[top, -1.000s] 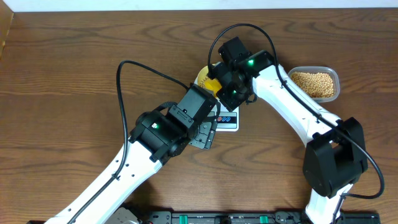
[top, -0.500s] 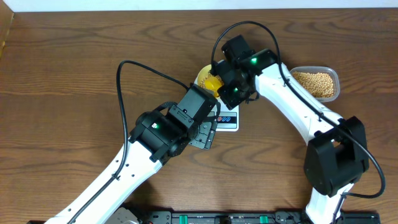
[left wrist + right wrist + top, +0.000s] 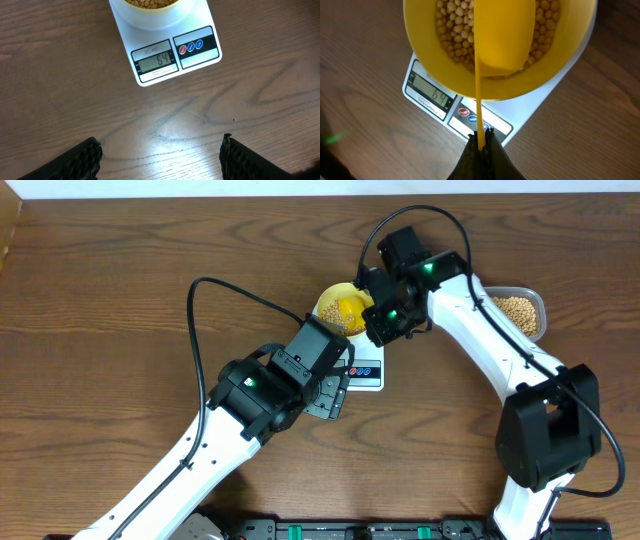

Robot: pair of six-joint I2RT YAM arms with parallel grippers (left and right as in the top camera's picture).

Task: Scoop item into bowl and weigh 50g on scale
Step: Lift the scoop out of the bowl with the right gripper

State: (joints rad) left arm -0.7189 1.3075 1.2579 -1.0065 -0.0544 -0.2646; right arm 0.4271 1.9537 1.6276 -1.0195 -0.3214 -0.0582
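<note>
Yellow scoop [image 3: 502,35] is hanging inside the bowl [image 3: 436,75], with the right gripper [image 3: 481,135] clenching its handle. Bowl is sitting on the scale [image 3: 158,61], mid-worktop [image 3: 120,280] toward the far edge, holding the beans [image 3: 451,30]. Display is showing 64, so the weighing step is looking overshot; next move is likely calling for lifting some beans out to the tub [image 3: 542,308] nearer the right edge. Left gripper [image 3: 161,145] is hovering released, holding nothing. Counting: 1 bowl, 1 scale, 1 scoop, 1 tub, 2 grippers; beans uncountable.

I count one scale [image 3: 165,50], one yellow bowl [image 3: 435,75], one yellow scoop [image 3: 502,35] and one clear tub [image 3: 541,308]. On the scale: one red button [image 3: 183,48], two blue buttons [image 3: 198,44]. The beans [image 3: 451,30] are too many for me to count.
</note>
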